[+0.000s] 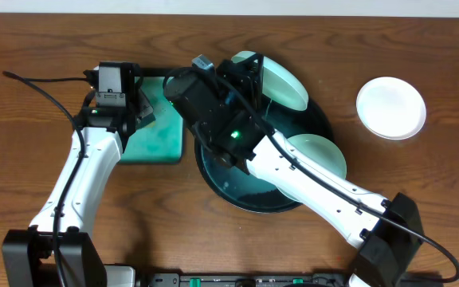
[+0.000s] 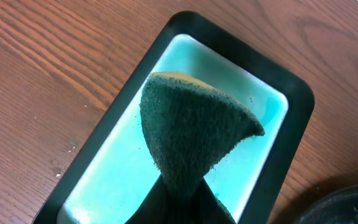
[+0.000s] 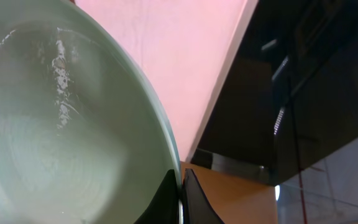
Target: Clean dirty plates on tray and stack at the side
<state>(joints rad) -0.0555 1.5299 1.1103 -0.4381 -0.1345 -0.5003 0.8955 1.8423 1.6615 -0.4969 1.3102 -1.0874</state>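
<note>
The right gripper (image 3: pixel 182 198) pinches a greenish plate (image 1: pixel 281 80) by its rim, tilted over the black tray (image 1: pixel 323 119) at its far edge. The left gripper (image 2: pixel 180 190) clamps a sponge (image 2: pixel 191 130) above the teal tray (image 2: pixel 278 99). A white plate (image 1: pixel 390 108) lies on the surface, right of the black tray.

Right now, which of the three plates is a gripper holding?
The tilted pale green plate, pinched by the right gripper. A second plate lies flat in the tray; the white plate sits on the table.
</note>
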